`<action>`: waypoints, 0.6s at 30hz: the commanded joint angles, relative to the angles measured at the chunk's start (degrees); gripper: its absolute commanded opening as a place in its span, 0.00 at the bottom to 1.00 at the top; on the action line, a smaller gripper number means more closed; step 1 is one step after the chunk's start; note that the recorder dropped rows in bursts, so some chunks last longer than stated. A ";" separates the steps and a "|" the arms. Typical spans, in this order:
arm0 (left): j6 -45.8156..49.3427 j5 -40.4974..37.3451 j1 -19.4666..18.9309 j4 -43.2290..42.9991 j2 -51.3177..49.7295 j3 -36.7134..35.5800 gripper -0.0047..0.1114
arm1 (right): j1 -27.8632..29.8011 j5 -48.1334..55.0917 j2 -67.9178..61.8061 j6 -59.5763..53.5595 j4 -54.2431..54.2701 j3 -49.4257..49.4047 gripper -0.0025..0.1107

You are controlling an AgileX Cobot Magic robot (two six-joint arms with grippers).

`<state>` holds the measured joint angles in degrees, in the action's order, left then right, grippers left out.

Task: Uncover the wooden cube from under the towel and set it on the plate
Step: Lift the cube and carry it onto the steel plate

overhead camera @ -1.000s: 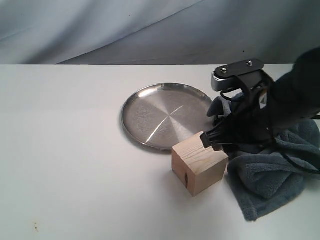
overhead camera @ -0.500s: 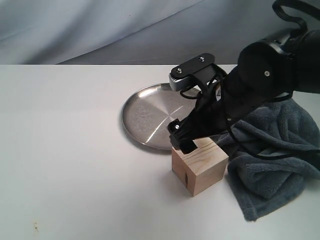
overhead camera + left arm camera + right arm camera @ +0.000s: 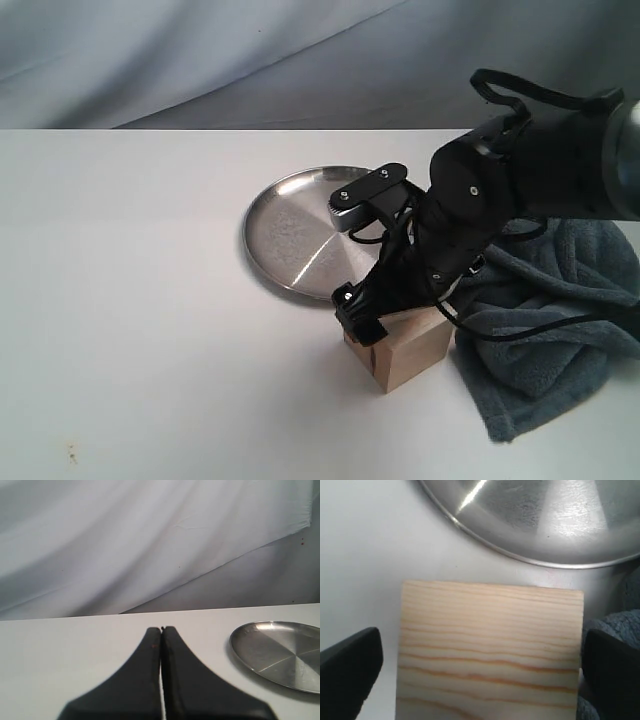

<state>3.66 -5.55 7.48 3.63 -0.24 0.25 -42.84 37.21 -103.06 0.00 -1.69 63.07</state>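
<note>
The right gripper [image 3: 385, 300] sits low over the wooden cube [image 3: 412, 352], one black finger [image 3: 358, 318] hanging past its edge (the other is hidden from here). Just beyond the gripper lies the plate [image 3: 285, 235]. Beneath the arm, the towel [image 3: 550, 335] is heaped against the cube.

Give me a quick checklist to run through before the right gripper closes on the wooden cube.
1. The wooden cube is uncovered, top bare: ok.
2. The right gripper is open, one finger on each side of the cube: ok.
3. The towel is clear of the fingers: cannot tell; it bunches close by one finger.
4. The plate is bare where it shows: ok.
5. The left gripper is shut and away from the cube: ok.
</note>
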 commanded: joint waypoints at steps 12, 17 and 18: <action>-0.15 0.62 -0.12 0.14 0.24 -0.25 0.04 | -0.55 2.00 -2.01 2.23 1.37 0.05 0.90; -0.15 0.62 -0.12 0.14 0.24 -0.25 0.04 | -0.55 2.47 -2.01 3.13 1.37 0.05 0.73; -0.15 0.62 -0.12 0.14 0.24 -0.25 0.04 | -0.55 2.47 -2.01 3.27 1.37 0.05 0.68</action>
<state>3.66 -5.55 7.48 3.63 -0.24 0.25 -43.24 39.32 -105.31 2.61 -0.37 63.07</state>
